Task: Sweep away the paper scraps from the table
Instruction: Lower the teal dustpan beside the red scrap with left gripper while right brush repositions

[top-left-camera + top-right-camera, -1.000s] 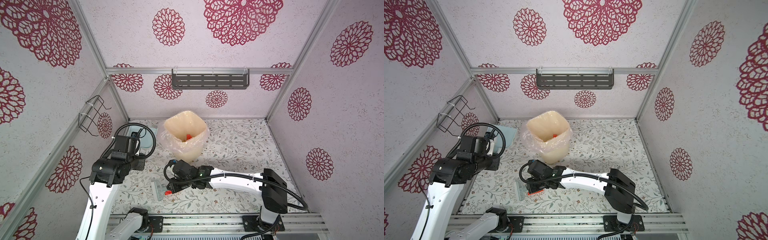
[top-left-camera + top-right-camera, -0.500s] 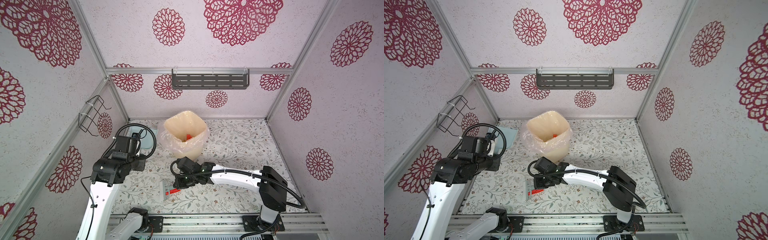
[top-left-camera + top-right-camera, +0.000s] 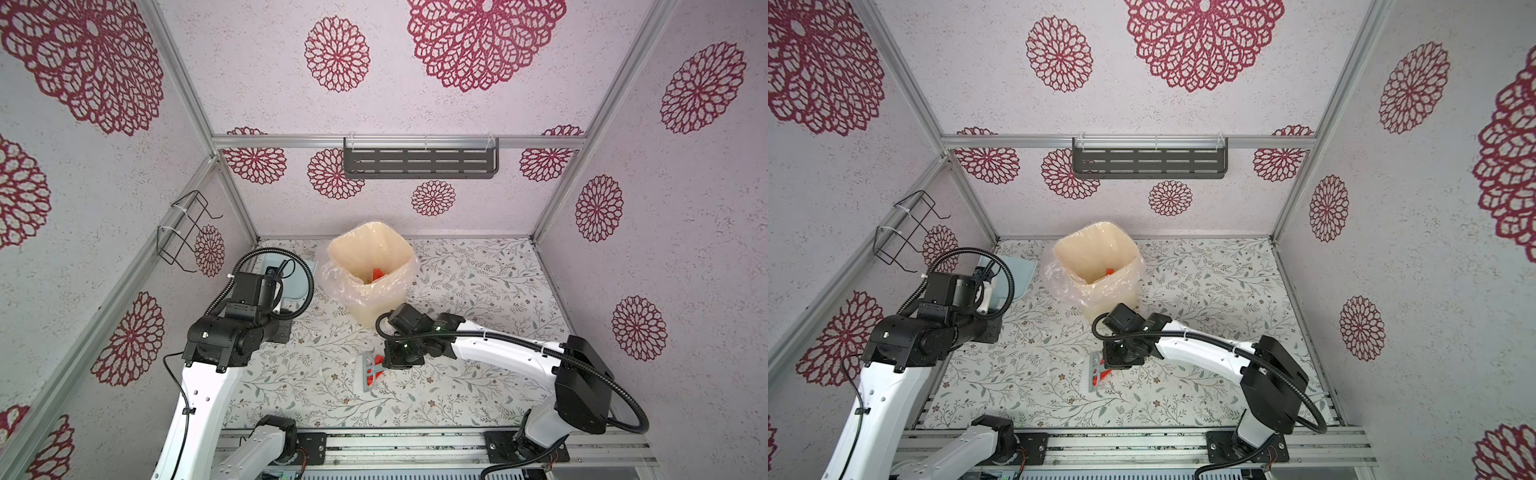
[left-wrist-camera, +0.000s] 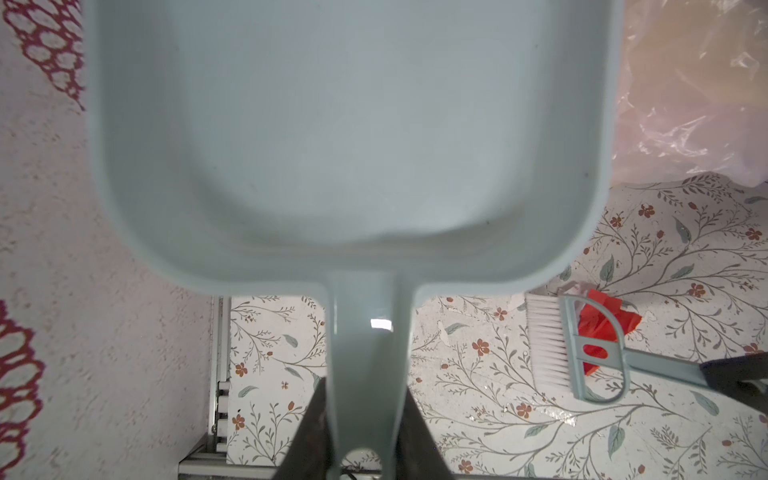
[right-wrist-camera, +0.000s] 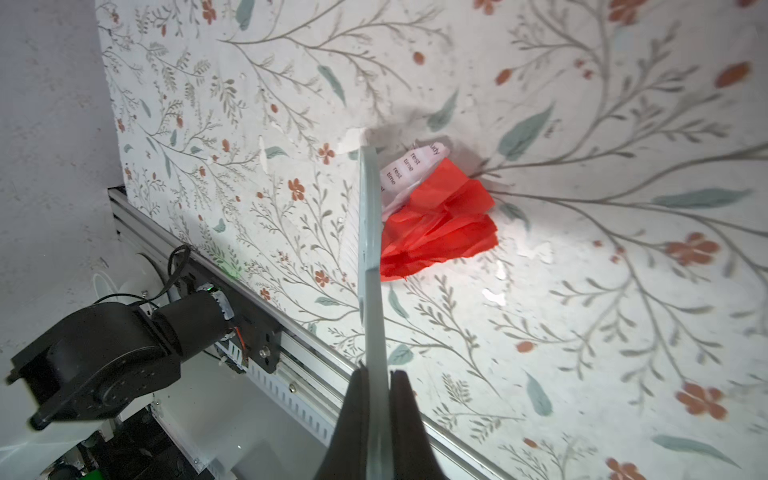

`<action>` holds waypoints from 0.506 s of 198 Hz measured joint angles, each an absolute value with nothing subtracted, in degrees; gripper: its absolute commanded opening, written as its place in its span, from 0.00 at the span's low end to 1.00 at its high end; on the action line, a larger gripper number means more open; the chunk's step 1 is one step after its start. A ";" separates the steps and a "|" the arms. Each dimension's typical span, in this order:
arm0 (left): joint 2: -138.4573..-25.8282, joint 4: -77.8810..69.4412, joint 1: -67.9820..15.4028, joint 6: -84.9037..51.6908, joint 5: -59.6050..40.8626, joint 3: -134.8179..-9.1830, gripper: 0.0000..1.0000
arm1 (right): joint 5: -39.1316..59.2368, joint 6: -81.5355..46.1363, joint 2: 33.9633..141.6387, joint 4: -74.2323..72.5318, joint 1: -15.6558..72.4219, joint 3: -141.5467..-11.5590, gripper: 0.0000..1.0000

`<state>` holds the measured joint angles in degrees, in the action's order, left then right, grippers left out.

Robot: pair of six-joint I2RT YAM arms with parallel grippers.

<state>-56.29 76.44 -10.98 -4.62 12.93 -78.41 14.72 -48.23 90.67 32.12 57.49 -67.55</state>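
The right pincer [image 5: 376, 376] was clamped shut on the thin handle of a small pale blue-grey brush [image 4: 545, 340] with white bristles. The brush head lay against crumpled red and white printed paper scraps [image 5: 440, 224] on the leaf-printed white surface [image 5: 602, 332], near a plastic-lined cream bin [image 3: 361, 249]. The left pincer [image 4: 365, 392] gripped the handle of a pale blue plastic dustpan [image 4: 353, 124], well apart from the scraps.

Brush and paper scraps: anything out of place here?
No. The paper scraps lie on the handle side of the brush, under its frame, ahead of the bristles as the brush is pulled that way. The dustpan is held empty, well apart from them.
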 measured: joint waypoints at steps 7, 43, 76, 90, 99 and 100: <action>-56.31 76.60 -11.66 -4.64 12.95 -78.41 0.00 | 14.63 -47.31 89.93 33.34 56.49 -67.13 0.00; -56.75 77.80 -17.69 -5.48 14.15 -79.33 0.00 | 13.26 -41.82 86.11 39.59 50.33 -65.56 0.00; -58.19 78.85 -25.34 -6.79 16.08 -82.32 0.00 | 11.77 -37.10 83.40 44.66 45.04 -64.93 0.00; -59.07 79.48 -29.08 -7.40 17.10 -83.66 0.00 | 11.09 -35.27 82.37 46.68 42.89 -64.90 0.00; -59.70 80.05 -31.48 -7.81 17.80 -84.33 0.00 | 10.48 -34.11 81.82 47.99 41.60 -64.90 0.00; -59.72 80.09 -31.66 -7.84 17.87 -84.38 0.00 | 10.46 -34.04 81.78 48.05 41.50 -64.90 0.00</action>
